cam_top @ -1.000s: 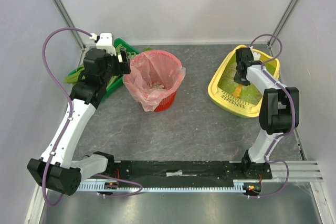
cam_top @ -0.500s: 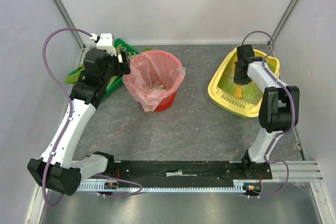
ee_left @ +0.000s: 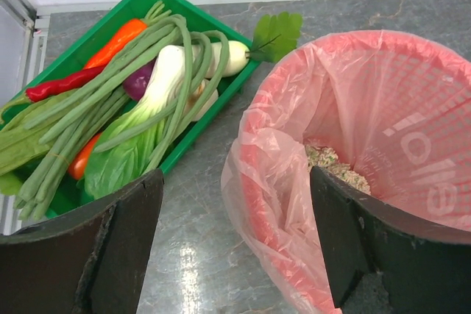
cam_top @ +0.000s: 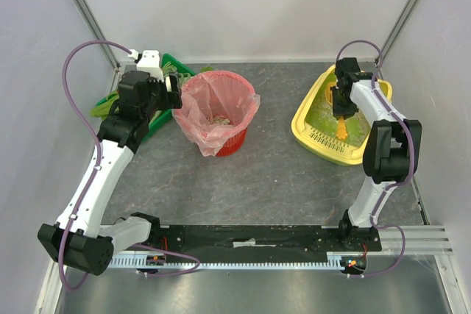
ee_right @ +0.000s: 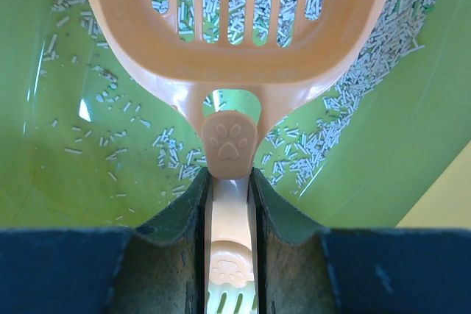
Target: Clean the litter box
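The litter box (cam_top: 303,129) is a yellow tray at the right of the table, lime-green inside (ee_right: 412,108). Pale litter pellets (ee_right: 324,137) lie scattered over its floor. My right gripper (cam_top: 344,102) hangs over the box, shut on the handle of an orange slotted scoop (cam_top: 344,126). In the right wrist view the scoop's head (ee_right: 235,34) is low over the litter, and its handle is clamped in my right gripper (ee_right: 229,182). My left gripper (cam_top: 173,87) is open beside the red basket. Its jaws (ee_left: 235,174) are beside the pink bag's edge without gripping it.
A red basket lined with a pink bag (cam_top: 217,112) stands left of the middle, with litter in its bottom (ee_left: 335,167). A green tray of vegetables (ee_left: 110,42) sits at the far left (cam_top: 168,64). Walls close in the back and both sides.
My right gripper and the scoop have shifted slightly to the right inside the litter box. The left arm has barely moved.
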Controlling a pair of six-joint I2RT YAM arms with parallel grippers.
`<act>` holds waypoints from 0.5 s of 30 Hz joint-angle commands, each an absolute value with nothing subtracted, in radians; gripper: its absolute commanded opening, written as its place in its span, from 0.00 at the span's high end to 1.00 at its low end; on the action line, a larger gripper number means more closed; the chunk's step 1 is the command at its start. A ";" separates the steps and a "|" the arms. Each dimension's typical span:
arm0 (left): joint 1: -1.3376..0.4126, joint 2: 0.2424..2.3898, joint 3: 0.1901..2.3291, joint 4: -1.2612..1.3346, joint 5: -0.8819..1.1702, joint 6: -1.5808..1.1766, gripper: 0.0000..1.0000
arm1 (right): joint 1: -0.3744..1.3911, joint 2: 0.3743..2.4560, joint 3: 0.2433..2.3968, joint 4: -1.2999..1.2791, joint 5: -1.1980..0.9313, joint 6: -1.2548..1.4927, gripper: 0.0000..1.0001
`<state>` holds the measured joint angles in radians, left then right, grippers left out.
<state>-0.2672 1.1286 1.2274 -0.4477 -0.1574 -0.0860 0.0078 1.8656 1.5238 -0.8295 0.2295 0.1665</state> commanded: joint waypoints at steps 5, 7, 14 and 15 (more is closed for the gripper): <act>-0.291 1.132 1.308 -0.479 -0.186 -0.002 0.14 | 0.006 1.795 1.575 -0.920 0.149 0.144 1.00; -0.340 1.146 1.331 -0.485 -0.208 0.060 0.14 | 0.006 1.781 1.580 -0.933 0.150 0.150 1.00; -0.390 1.197 1.393 -0.525 -0.209 0.012 0.14 | -0.021 1.729 1.575 -0.992 0.140 0.149 1.00; -0.393 1.201 1.397 -0.525 -0.204 0.011 0.14 | -0.021 1.724 1.580 -1.012 0.135 0.141 1.00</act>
